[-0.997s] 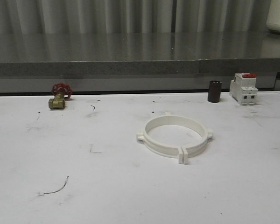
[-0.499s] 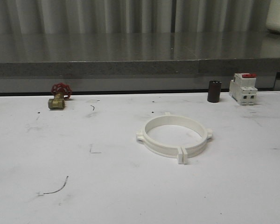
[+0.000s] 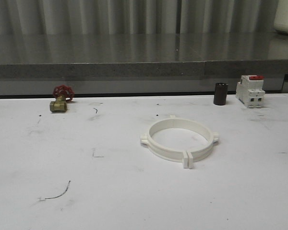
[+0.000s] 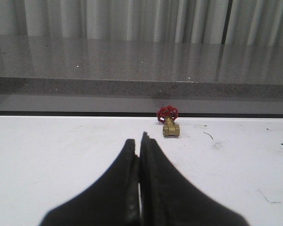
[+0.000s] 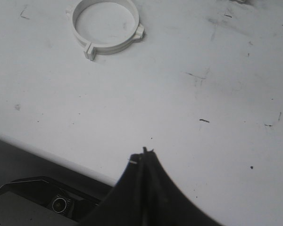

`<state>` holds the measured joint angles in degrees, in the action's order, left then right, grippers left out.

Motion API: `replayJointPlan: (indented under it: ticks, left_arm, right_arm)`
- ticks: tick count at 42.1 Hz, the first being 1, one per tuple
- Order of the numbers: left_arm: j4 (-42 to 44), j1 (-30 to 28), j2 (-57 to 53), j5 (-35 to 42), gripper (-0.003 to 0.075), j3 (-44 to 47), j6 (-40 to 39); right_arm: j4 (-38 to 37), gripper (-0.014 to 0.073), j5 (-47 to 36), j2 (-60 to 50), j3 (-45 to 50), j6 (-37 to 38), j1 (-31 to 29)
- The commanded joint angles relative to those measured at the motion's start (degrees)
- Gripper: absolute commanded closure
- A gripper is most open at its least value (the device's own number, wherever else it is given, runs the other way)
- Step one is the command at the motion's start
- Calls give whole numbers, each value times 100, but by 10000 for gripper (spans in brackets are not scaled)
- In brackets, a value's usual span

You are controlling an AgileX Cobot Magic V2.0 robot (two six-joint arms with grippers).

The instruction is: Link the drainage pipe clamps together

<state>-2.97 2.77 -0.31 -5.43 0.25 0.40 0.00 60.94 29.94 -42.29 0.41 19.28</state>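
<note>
The clamps (image 3: 179, 139) lie joined as a ring on the surface (image 3: 110, 191), slightly right of centre. Far left stands a valve (image 3: 60, 99); far right, a cylinder (image 3: 221, 93) with a breaker (image 3: 250, 90) just right of it.

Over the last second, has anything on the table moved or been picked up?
Nothing visibly changed. The drainage pipe clamps lie as a closed ring in the same spot on the table, and the brass valve, dark cylinder and breaker sit where they were.
</note>
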Motion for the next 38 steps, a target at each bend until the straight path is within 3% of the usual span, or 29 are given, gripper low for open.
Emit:
replayJointPlan:
  ticks: [1,25,30,38]
  left_arm:
    - [-46,-2,-68,475,741,123,10]
    - [-46,-2,-68,475,741,123,10]
    - [-46,-2,-68,475,741,123,10]
    - [-46,-2,-68,475,741,123,10]
  right_arm:
    - [0,663,-300,34,-136,-41,-49]
    - [-106,663,-442,-90,-45,-41,-88]
    - [0,663,-1480,-518,479,-41,-489]
    - [171,663,-3934,-1509,1884,-41,-1230]
